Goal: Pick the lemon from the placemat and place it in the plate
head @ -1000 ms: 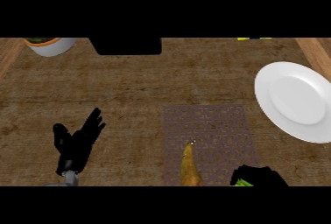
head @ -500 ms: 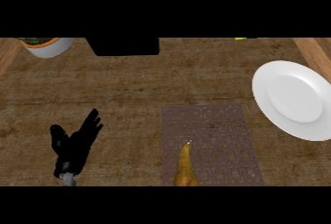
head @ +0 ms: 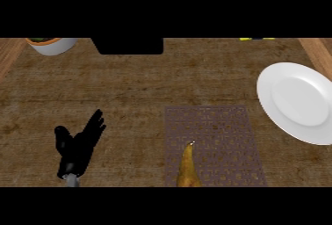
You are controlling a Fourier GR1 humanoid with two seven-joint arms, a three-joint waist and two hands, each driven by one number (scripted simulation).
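We see the left hand [head: 76, 147] resting open, fingers spread | yellow-brown pointed fruit [head: 187, 166], cut off by the lower edge, lies on the placemat [head: 214, 140] | white plate [head: 299, 102] well apart, partly cropped

1. A kitchen counter seen from above, its brown wood-grain top [head: 130, 88] filling the view.
2. A white plate [head: 301, 103] lies at the right, beside a dark woven placemat [head: 214, 132] set as for a meal.
3. A white pot with an orange rim [head: 52, 45] stands at the far left corner, next to a black block [head: 128, 45] along the back edge.
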